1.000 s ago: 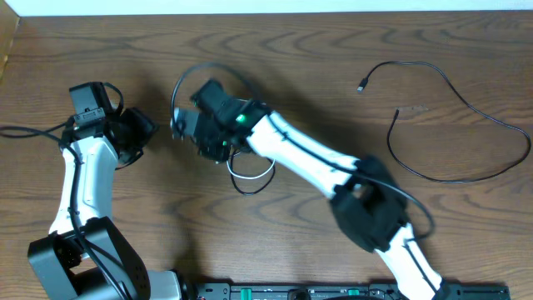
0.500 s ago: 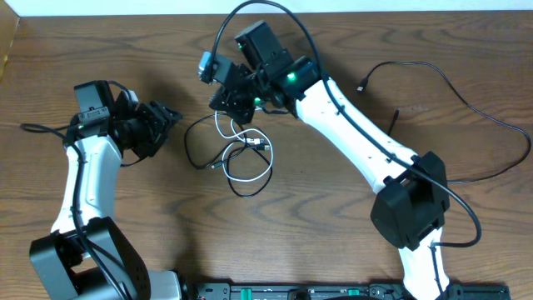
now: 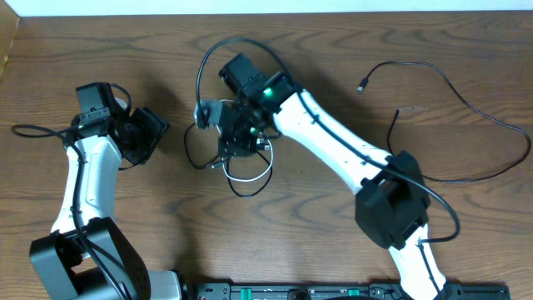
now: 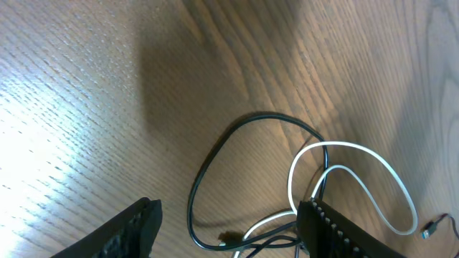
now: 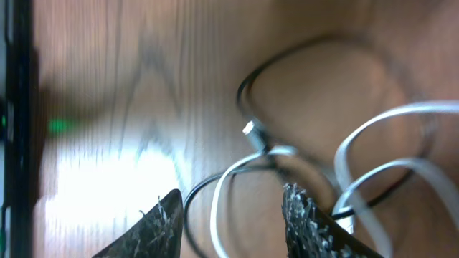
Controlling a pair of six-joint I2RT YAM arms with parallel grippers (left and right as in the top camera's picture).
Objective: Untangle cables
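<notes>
the left end effector [image 4: 228, 208] gaped empty, and the right end effector [image 5: 229, 197], also apart over the black cable [image 4: 267, 115] and white cable [image 4: 344, 144] snarled on the tabletop [image 3: 275, 242], looked liable to pinch both and tighten the knot.

Likely a lab, wooden table [image 3: 500, 233], robot arms [image 3: 333, 150]

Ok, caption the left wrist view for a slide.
Open left end effector facing looped black cable and white cable on table.

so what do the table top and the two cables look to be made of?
Table: wood or wood-look laminate, brown grain, semi-gloss glare. White cable: probably a smooth plastic or rubber jacket; it bends in soft loops. Black cable: likely the same, slight sheen.
</notes>
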